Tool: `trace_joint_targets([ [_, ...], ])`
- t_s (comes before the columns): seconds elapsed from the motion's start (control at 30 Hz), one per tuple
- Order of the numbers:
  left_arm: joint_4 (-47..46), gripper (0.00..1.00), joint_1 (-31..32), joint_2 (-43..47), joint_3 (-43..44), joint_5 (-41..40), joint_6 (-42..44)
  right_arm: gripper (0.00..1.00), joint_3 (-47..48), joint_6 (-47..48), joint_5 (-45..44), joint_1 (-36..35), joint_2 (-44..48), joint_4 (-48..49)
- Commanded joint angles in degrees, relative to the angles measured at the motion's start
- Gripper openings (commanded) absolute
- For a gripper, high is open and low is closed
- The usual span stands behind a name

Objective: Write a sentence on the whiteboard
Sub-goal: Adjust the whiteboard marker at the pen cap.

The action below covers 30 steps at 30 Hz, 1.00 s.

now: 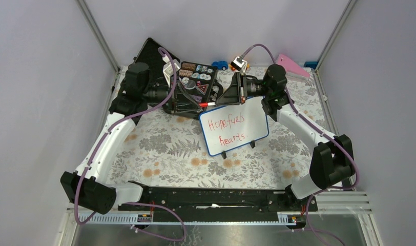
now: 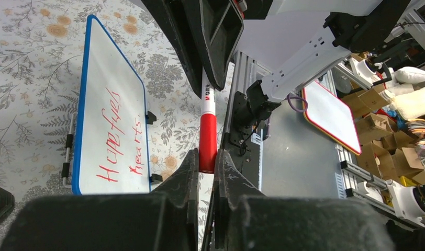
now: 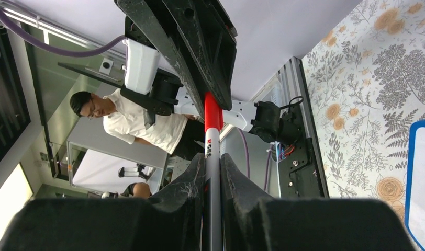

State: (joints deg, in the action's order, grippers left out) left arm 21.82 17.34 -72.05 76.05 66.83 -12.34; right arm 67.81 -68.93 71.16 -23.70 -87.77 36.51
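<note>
The whiteboard (image 1: 249, 115) stands on its black feet mid-table, tilted, and carries the sentence (image 1: 225, 129) in red, "Hope fuels hearts", on two lines. The board (image 2: 103, 73) and the sentence (image 2: 120, 140) also show in the left wrist view; only the board's blue corner (image 3: 415, 172) shows in the right wrist view. A marker (image 1: 207, 104) hangs level behind the board's top left corner. My left gripper (image 1: 198, 104) (image 2: 207, 158) is shut on its red cap (image 2: 207, 138). My right gripper (image 1: 220, 100) (image 3: 212, 161) is shut on its white barrel (image 3: 212, 178), facing the left one.
An open black case (image 1: 193, 82) with small items lies behind the marker. A blue toy car (image 1: 220, 65) and a pink object (image 1: 290, 64) sit at the back edge. A floral cloth (image 1: 160, 143) covers the table. A red-framed board (image 2: 331, 112) lies off the table.
</note>
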Motion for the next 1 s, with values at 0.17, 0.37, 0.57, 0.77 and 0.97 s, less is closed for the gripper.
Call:
trace_joint_targets([
  [0.17, -5.9, 0.0, 2.4, -0.7, 1.1, 3.2, -3.2, 0.0, 5.6, 9.5, -0.3, -3.6, 0.8, -9.2],
  [0.37, -7.4, 0.0, 3.8, -1.4, 1.0, 2.3, -4.4, 0.0, 6.9, 11.3, -0.8, -5.6, 0.0, -11.3],
  [0.57, -9.1, 0.0, 4.2, -1.6, 0.5, 2.6, -6.2, 0.0, 7.9, 15.7, -1.5, -8.4, -0.8, -16.5],
  [0.77, -10.4, 0.0, 5.3, -2.1, 0.5, 3.2, -7.2, 0.0, 9.4, 15.1, -1.5, -10.2, -2.1, -15.9],
  [0.97, -10.7, 0.09, 5.1, -2.1, 0.3, 2.5, -7.0, 0.0, 10.1, 14.1, -0.5, -9.9, -2.8, -14.8],
])
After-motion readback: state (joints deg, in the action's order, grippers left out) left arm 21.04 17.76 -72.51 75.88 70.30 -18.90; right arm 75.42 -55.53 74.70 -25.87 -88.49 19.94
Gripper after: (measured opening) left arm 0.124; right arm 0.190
